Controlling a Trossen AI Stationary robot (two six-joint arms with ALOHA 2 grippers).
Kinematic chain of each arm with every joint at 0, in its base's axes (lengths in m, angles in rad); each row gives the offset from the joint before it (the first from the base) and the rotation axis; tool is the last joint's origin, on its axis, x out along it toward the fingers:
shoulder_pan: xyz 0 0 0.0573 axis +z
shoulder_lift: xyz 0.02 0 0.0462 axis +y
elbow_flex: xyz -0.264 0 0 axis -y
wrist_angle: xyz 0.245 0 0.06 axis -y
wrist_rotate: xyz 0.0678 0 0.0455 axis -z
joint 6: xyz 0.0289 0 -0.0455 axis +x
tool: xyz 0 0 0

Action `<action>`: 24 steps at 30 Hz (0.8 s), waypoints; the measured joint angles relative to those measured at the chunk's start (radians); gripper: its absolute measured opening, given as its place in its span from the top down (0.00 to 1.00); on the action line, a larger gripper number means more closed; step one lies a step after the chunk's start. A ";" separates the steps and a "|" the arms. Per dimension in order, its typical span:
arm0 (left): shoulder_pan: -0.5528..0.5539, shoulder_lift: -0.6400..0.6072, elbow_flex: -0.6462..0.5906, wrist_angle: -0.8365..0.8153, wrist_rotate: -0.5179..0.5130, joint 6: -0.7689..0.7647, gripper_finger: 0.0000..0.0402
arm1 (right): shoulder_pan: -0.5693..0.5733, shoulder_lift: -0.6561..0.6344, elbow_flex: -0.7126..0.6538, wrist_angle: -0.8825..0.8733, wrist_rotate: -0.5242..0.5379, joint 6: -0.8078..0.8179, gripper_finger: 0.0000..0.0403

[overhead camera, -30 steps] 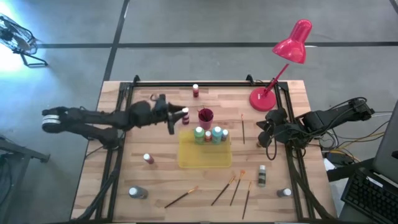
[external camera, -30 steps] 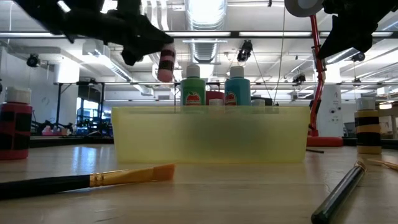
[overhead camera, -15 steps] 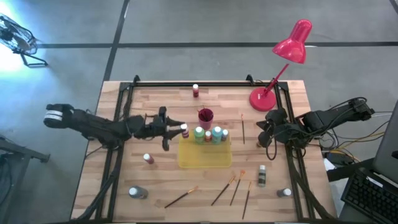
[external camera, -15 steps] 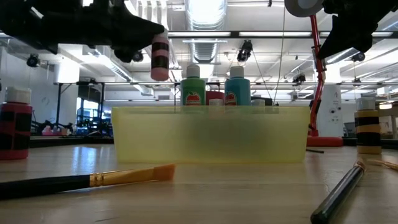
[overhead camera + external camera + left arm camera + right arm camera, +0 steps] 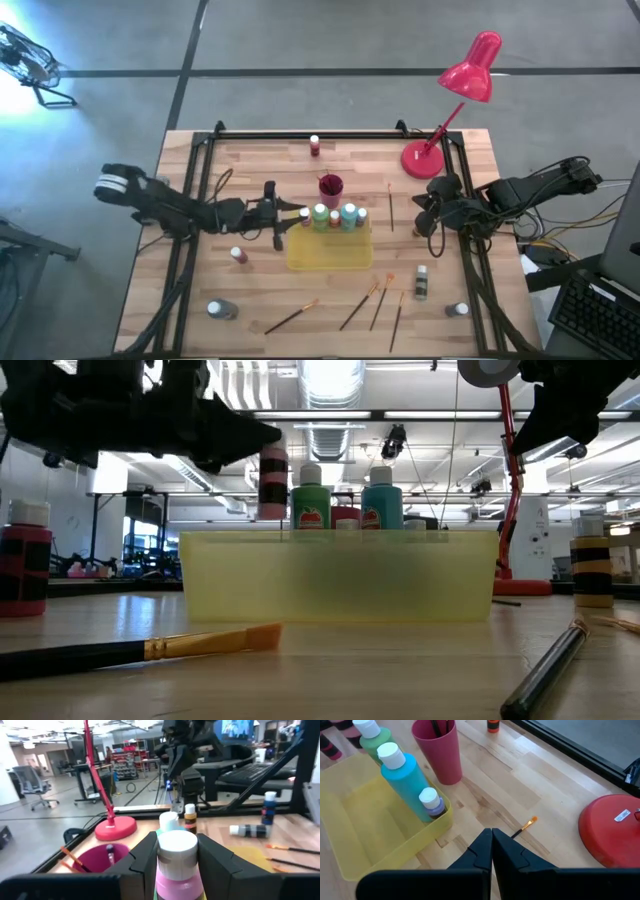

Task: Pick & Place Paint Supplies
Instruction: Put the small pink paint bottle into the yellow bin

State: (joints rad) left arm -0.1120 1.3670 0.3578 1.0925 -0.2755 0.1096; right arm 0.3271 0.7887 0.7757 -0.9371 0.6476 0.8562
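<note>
Pink bottle (image 5: pixel 176 865) clamped upright between left gripper (image 5: pixel 283 212) fingers, hanging at tray's (image 5: pixel 330 258) nine-o'clock edge beside green bottle (image 5: pixel 320 214). Probably light, rigid, slick plastic; best pinched mid-body below cap. Right gripper (image 5: pixel 491 845) pressed shut, empty, parked at three o'clock.

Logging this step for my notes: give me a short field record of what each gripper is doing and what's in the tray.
left gripper: shut on the pink bottle, upright, at the yellow tray's left end
right gripper: shut, empty, waiting at the table's right edge
in tray: green bottle, light blue bottle, plus smaller bottles
magenta cup: behind tray, holding brushes
loose brushes: in front of tray
</note>
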 joint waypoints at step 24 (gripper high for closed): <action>0.000 0.282 0.009 0.191 -0.208 -0.030 0.72 | 0.000 0.000 0.000 0.000 0.000 0.000 0.98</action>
State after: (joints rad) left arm -0.1116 1.6485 0.3668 1.2839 -0.4831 0.0795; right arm 0.3271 0.7887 0.7757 -0.9367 0.6477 0.8560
